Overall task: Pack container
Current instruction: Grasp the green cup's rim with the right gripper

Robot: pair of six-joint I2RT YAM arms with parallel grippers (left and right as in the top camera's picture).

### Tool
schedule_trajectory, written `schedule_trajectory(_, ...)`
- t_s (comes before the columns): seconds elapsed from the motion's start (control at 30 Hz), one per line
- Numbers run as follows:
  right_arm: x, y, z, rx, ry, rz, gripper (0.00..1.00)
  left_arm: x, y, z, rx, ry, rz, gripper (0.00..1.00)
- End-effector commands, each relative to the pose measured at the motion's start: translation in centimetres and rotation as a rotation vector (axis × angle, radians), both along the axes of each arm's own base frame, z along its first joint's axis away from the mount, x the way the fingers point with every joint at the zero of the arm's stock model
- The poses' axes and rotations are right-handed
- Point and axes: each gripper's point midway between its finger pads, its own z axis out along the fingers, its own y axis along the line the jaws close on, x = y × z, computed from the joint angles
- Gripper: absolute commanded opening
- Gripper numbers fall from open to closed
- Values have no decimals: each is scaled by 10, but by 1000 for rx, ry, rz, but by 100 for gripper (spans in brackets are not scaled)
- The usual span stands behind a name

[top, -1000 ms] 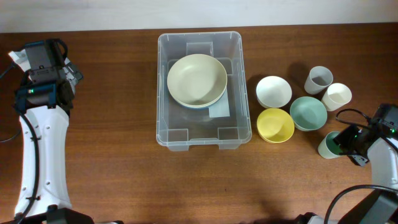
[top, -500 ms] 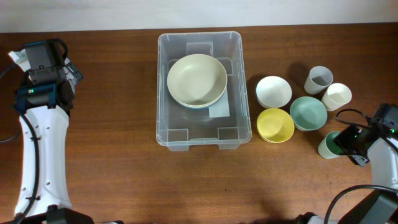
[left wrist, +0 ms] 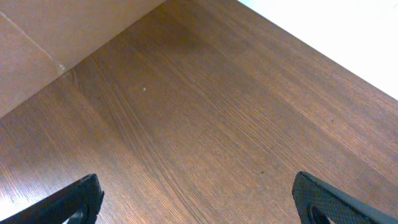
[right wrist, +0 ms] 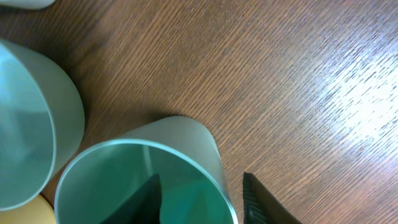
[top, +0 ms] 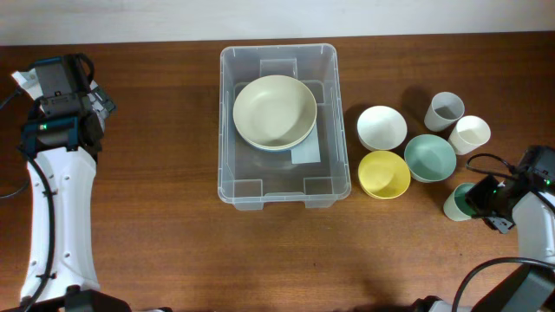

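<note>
We find the left claw (left wrist: 199, 200) released above the desk (left wrist: 205, 112); the right claw (right wrist: 202, 199), closing, straddles the green cup (right wrist: 180, 134) wall, lower right of the container (top: 227, 130)

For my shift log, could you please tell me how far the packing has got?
Done: one cream bowl sits in the container. In hand: the right pincer straddles the rim of the green cup. Remaining: white bowl, yellow bowl, green bowl, grey cup, cream cup, outside it.
</note>
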Motion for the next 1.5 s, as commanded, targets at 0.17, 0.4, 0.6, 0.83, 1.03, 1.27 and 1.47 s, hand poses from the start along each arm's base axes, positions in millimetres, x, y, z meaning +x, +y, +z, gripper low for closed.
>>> schedule_trajectory(0.17,-5,5,-7,30,17,-7,24,-1,4,6,17,-5,8,99)
schedule_trajectory(0.4,-6,5,-7,29,23,-7,4,-1,4,6,17,-5,8,99)
schedule_trajectory(0.6,-10,1,-1,5,42,-14,4,-1,4,6,17,-5,8,99)
schedule_trajectory(0.83,22,4,57,-48,-130,62,4,-1,4,6,17,-5,8,99)
schedule_trajectory(1.03,64,41,132,-108,-276,233,4,-1,4,6,17,-5,8,99)
schedule_trajectory(1.27,100,110,190,-237,-359,484,4,-1,4,6,17,-5,8,99)
schedule_trajectory(1.47,93,97,187,-280,-310,368,4,-1,4,6,17,-5,8,100)
